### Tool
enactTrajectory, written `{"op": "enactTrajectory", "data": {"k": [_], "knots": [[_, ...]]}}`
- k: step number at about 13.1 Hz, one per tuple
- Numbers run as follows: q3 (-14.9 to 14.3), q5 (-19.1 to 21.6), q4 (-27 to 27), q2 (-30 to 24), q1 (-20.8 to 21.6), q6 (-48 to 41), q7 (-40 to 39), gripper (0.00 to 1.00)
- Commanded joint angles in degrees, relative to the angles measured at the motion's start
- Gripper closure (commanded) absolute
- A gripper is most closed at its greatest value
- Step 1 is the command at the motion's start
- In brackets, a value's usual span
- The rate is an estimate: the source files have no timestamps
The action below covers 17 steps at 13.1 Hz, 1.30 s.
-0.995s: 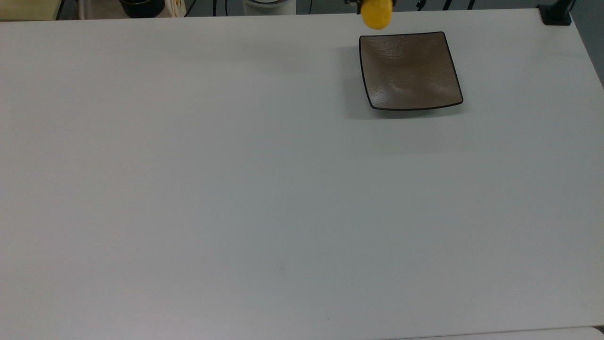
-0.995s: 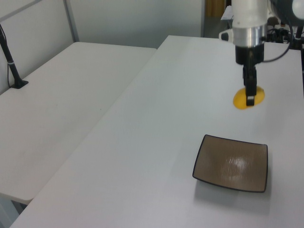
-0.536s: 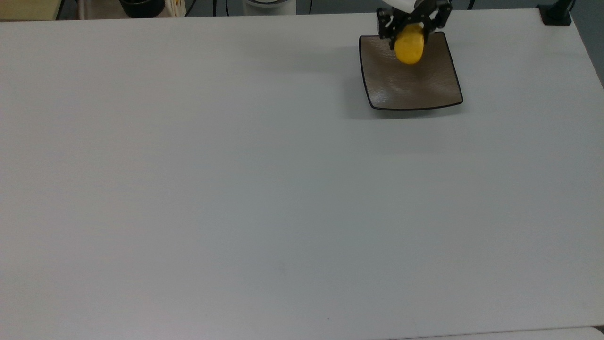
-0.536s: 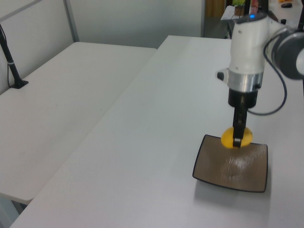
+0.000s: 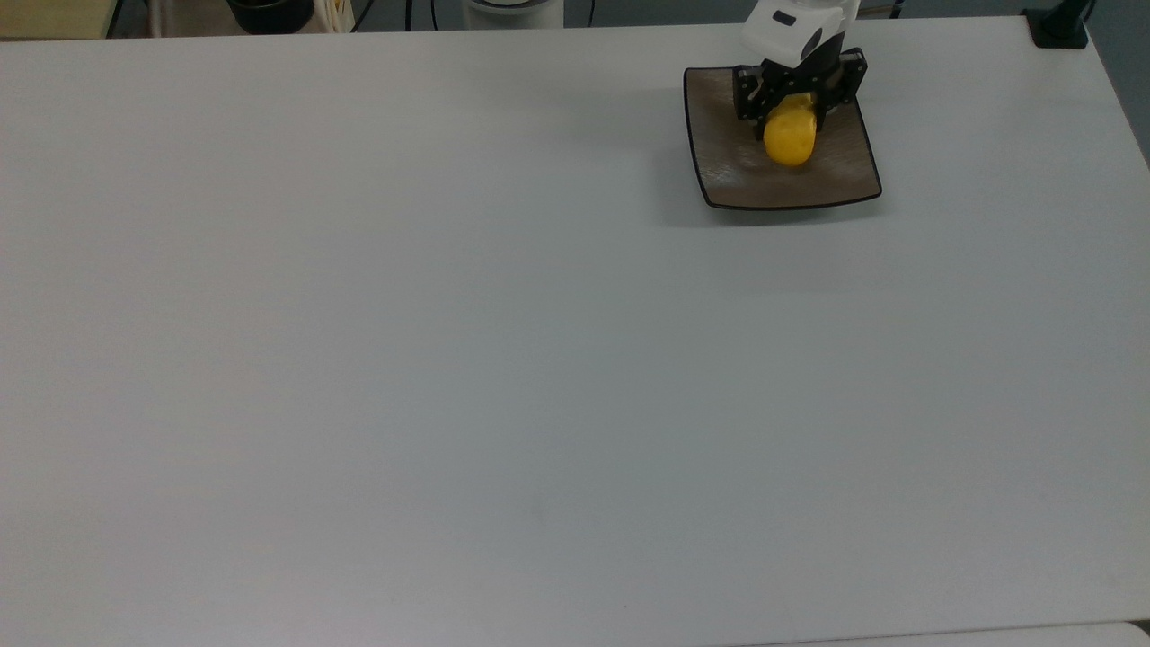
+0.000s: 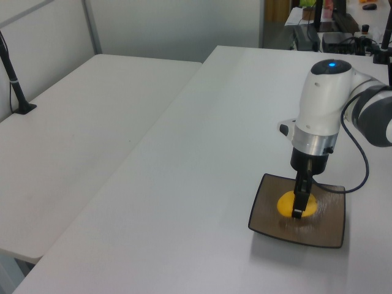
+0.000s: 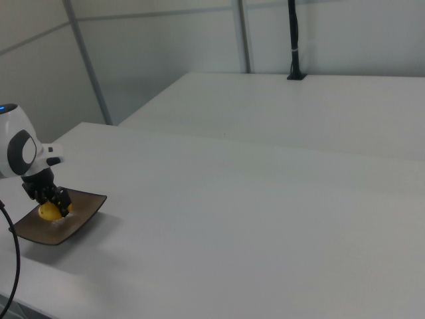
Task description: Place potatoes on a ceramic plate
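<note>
The potato (image 5: 791, 139) is a small bright yellow oval lump, and my gripper (image 5: 792, 119) is shut on it from above. It hangs low over the middle of the ceramic plate (image 5: 755, 184), a square brown-grey dish with a thin black rim near the table's far right in the top view. In the left view the potato (image 6: 285, 204) sits inside the plate (image 6: 321, 231) with a black finger (image 6: 299, 199) in front of it. In the right view the gripper (image 7: 53, 199) holds the potato (image 7: 45, 212) over the plate (image 7: 70, 228). Whether the potato touches the dish I cannot tell.
The white table (image 5: 449, 341) stretches wide to the top view's left and bottom. A black clamp (image 5: 1060, 27) sits at its top right corner. A second white table (image 6: 79, 141) with a black pole (image 6: 13, 79) lies on the left view's left.
The arm has carried the potato from beyond the plate's far edge to over its middle and lowered it close to the dish. The plate has not moved.
</note>
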Motion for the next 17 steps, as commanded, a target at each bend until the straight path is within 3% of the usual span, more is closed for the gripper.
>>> {"op": "enactTrajectory", "data": {"k": [1, 6, 10, 13, 17], "knots": [[-0.2, -1.1, -0.3, 0.6, 0.6, 1.4, 1.8, 0.45], [-0.2, -1.1, 0.2, 0.2, 0.3, 0.6, 1.7, 0.00], [-0.2, -1.2, 3.0, -3.3, -1.7, -6.3, 1.6, 0.00], [-0.2, -1.4, 9.5, -9.7, -7.2, -20.7, -0.3, 0.00], [-0.9, -1.4, 20.5, -12.3, -15.4, -37.7, -2.1, 0.00]]}}
